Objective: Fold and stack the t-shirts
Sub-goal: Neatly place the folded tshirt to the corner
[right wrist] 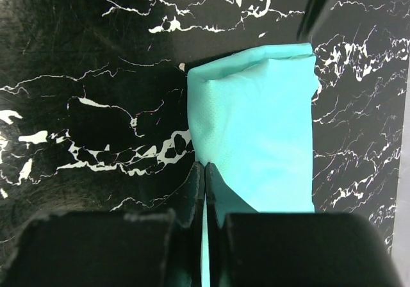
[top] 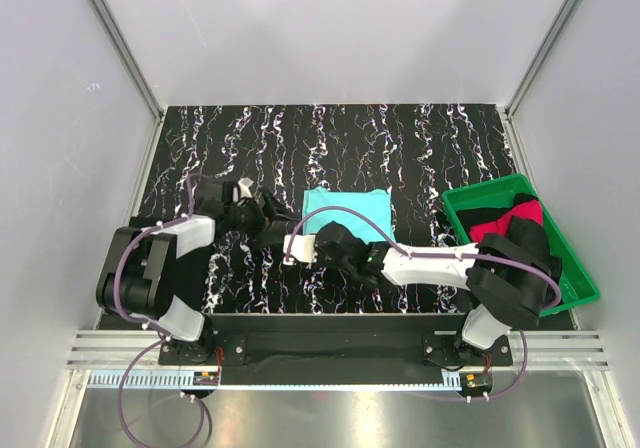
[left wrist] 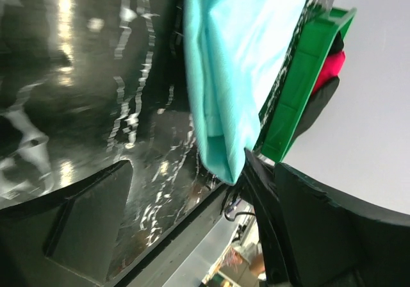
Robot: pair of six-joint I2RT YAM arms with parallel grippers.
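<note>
Turquoise t-shirt (top: 350, 210) lies folded at the middle of the mat (top: 420, 148) on the table. My right fingers (right wrist: 204, 184) are pressed together, pinching its edge near 7 o'clock. My left fingers (top: 268, 211) stand spread and empty just off its 9 o'clock side. To fold cleanly, I'd lift low, carry the edge straight across and keep the layers aligned. The red-pink t-shirt (top: 500, 226) and black t-shirt (top: 535, 240) sit in the green tray (top: 580, 280) at 3 o'clock.
</note>
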